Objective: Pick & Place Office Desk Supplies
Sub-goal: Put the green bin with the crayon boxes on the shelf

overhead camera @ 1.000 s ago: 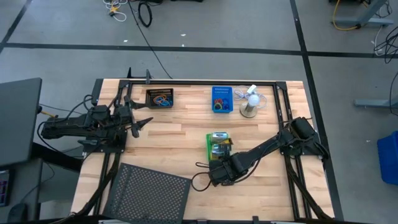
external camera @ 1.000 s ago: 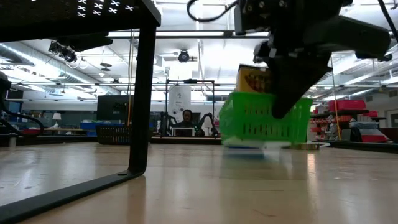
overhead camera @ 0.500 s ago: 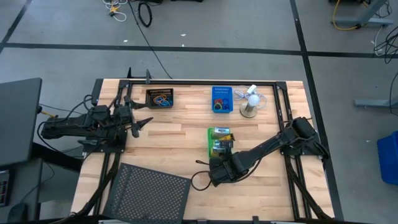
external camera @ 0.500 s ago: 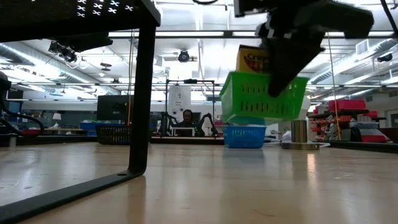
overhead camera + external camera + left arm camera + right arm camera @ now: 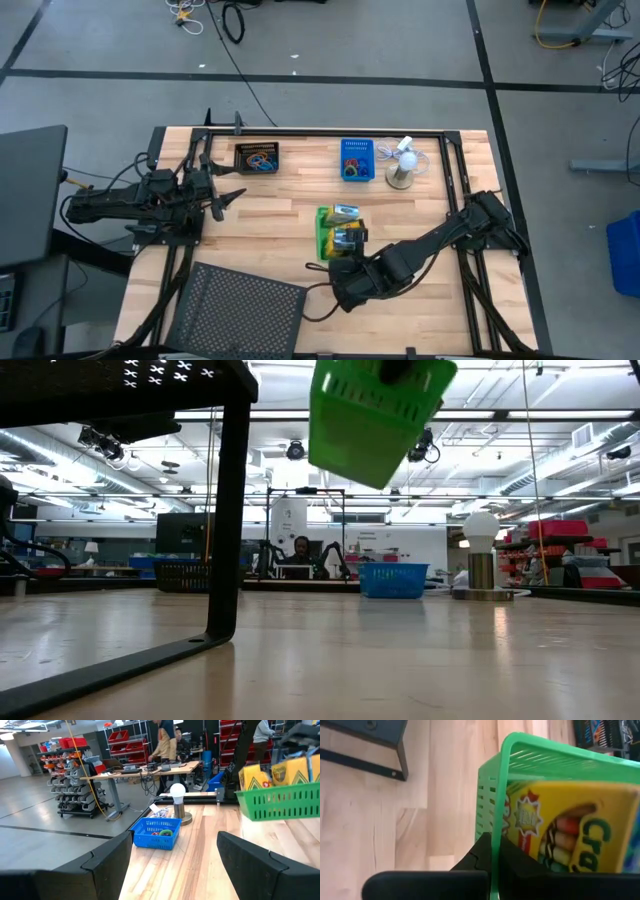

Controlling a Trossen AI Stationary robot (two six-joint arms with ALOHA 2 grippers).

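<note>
My right gripper is shut on a green bin and holds it in the air over the middle of the table. The bin carries a yellow crayon box and some small boxes. In the low view the green bin hangs high and tilted. My left gripper waits open and empty at the table's left side. A blue bin with band loops and a black bin with coloured loops stand on their bases by the far edge. My right gripper grips the green bin by its near end wall, at the rim. One finger is outside the wall and one inside, against the crayon box. The fingers come from the table's near side. The bin is lifted clear of the table and tilted.
A white bulb lamp stands right of the blue bin. A large black mesh tray stands on legs at the near left; its leg shows in the low view. People are at desks beyond the table.
My right gripper has risen with the green bin and moved a little toward the table's left edge. The bin has gone from just above the table to well clear of it, and has tipped from level to tilted.
</note>
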